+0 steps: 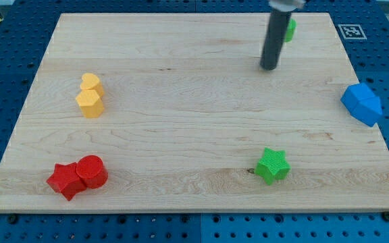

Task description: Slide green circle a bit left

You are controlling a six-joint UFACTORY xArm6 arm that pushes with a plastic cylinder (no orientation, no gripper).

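the green circle [290,29] sits near the view's top edge of the wooden desk [181,101], right of centre, and only a sliver of it shows because the dark rod stands in front of it; its round shape cannot really be made out from here. my tip [269,68] rests on the desk just below and to the view's left of that block, close by but seemingly not touching it, though the rod hides the gap. there are no fingers on this rig, only the bare rod, so nothing is spread, pressed together or pinching. judging by its look, the block is a small, stiff, light piece of plastic or painted wood that should glide easily on the smooth board, and being round it may well roll off the tip or spin aside if pushed off centre. since the move is to the view's left, the contact wants to be on the block's right-hand face, square through its middle, so the tip probably has to go round it first. elsewhere lie a green star [273,165], two blue blocks touching each other, two yellow blocks [90,96] touching each other, and a red star [65,180] against a red cylinder [92,171], all well apart from the work
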